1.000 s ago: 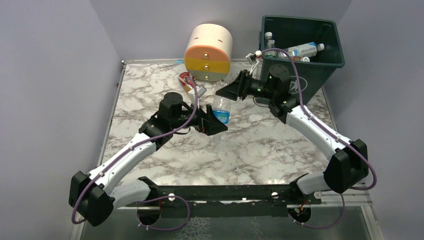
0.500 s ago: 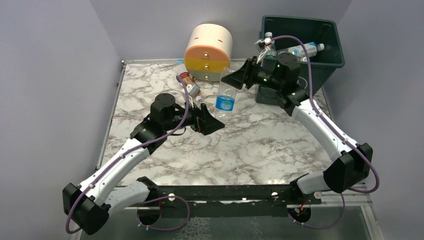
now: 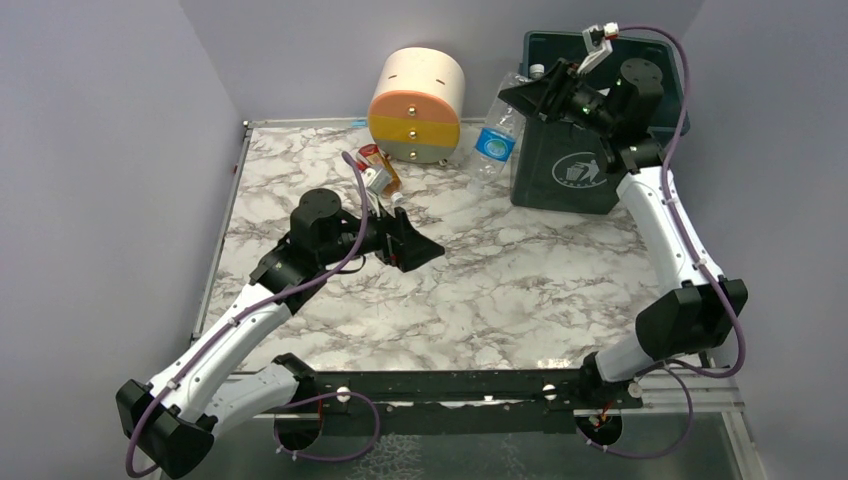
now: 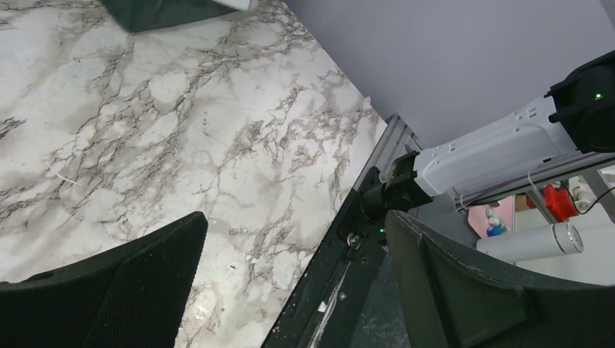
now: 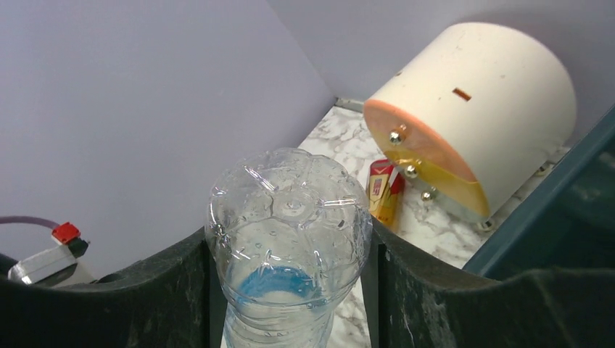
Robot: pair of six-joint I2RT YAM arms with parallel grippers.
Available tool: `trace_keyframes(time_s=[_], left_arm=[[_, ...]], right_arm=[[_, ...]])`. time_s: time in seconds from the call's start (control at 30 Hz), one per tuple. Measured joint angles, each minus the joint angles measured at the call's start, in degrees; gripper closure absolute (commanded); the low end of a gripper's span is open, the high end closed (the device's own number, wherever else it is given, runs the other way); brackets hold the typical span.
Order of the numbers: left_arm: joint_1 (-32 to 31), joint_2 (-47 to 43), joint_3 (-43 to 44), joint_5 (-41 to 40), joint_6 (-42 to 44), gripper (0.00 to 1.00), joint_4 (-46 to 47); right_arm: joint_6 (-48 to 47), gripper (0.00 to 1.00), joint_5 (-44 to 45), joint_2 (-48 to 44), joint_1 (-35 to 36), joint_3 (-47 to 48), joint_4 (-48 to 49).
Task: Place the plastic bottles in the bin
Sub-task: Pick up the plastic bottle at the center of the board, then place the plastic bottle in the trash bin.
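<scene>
Right gripper (image 5: 289,290) clamped on clear blue-labelled bottle (image 3: 495,140), held tilted just beside green bin (image 3: 575,175) rim, likely to clear its wall; left gripper (image 3: 418,243) wide open, empty, idle over table; outside bin: two bottles, held one plus orange-filled bottle (image 3: 378,165) lying on the table; white-capped bottle visible in bin by left rim, other bin contents mostly hidden.
</scene>
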Motion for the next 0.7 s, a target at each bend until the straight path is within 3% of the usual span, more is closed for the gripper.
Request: trace_keyframes(time_s=[0.4,0.7], left_arm=[[0.0,-0.1,0.0,-0.1,0.3,0.01,-0.5],[0.0,-0.2,0.0,-0.1,0.3,0.01,-0.8]], right_arm=[[5.0,0.41,-3.5,3.9,-7.9,8.0,0.7],[12.4,0.41,-4.5,5.8,-11.6,10.2,7.3]])
